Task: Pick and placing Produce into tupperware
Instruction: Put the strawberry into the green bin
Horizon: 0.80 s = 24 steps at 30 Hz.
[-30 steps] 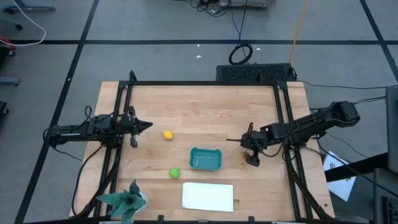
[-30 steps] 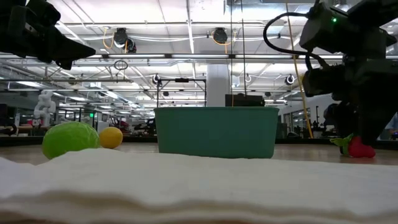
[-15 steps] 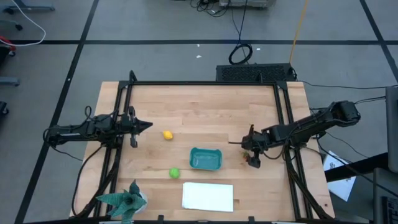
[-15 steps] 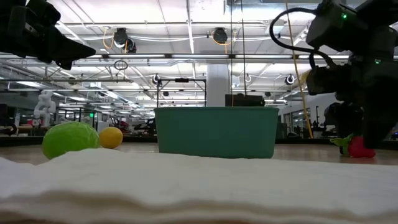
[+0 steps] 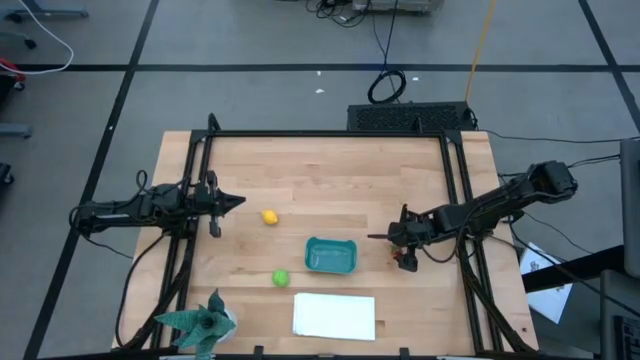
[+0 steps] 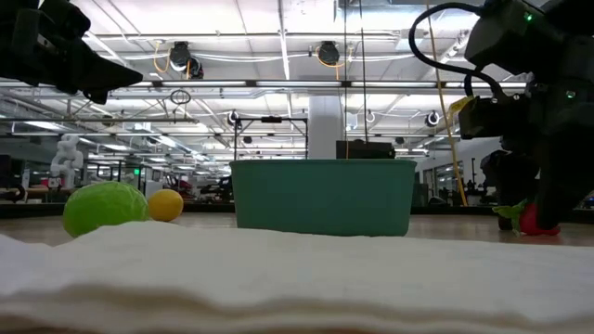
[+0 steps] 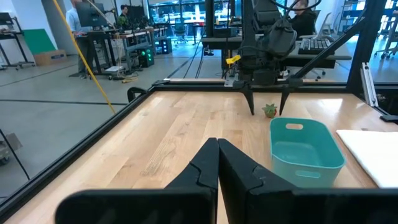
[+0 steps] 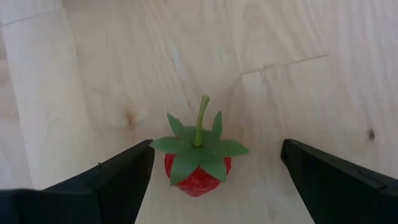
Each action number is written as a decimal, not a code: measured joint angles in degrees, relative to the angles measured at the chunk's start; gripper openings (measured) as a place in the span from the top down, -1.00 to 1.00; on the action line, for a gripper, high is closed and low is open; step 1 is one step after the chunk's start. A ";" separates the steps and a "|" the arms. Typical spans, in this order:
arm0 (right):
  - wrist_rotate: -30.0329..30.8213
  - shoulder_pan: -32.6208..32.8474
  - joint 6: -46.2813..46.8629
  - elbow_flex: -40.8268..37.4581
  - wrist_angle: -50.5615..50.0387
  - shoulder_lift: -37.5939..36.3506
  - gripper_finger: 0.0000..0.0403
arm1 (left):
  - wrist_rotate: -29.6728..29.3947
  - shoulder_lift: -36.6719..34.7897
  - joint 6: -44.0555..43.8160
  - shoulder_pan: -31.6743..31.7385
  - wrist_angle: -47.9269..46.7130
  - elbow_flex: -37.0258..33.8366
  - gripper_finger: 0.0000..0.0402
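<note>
The tiny red fruit (image 8: 198, 163), with green leaves and a stalk, rests on the wooden table right of the teal tupperware (image 5: 331, 256). My right gripper (image 8: 216, 154) slants down over it, open. Its two fingers stand on either side of the fruit (image 7: 269, 111) without touching it. The yellow lemon-shaped fruit (image 5: 269, 217) lies on the table at the centre left. The round green fruit (image 5: 280, 278) lies near the tub's left end. My left gripper (image 5: 238, 201) waits shut and level at the table's left side.
A flat white sheet (image 5: 334, 315) lies near the front edge, in front of the tub. A teal spiky leafy object (image 5: 203, 322) sits at the front left corner. Black frame rails (image 5: 325, 134) run along the table's far, left and right sides.
My right gripper has turned and tipped a little over the red fruit, edging toward the table's near side, and has stayed open. The fruit has not moved.
</note>
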 joint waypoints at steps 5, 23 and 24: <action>0.65 0.59 -0.76 0.10 0.40 1.52 -0.75 | 0.00 0.00 0.02 0.00 -0.01 0.00 0.97; 1.39 2.36 -1.88 0.09 0.05 1.72 -0.50 | -0.02 0.00 0.39 -0.01 -0.20 0.00 0.97; 1.41 2.36 -1.90 0.07 0.03 1.72 -0.46 | -0.02 0.00 0.39 0.01 -0.20 0.00 0.97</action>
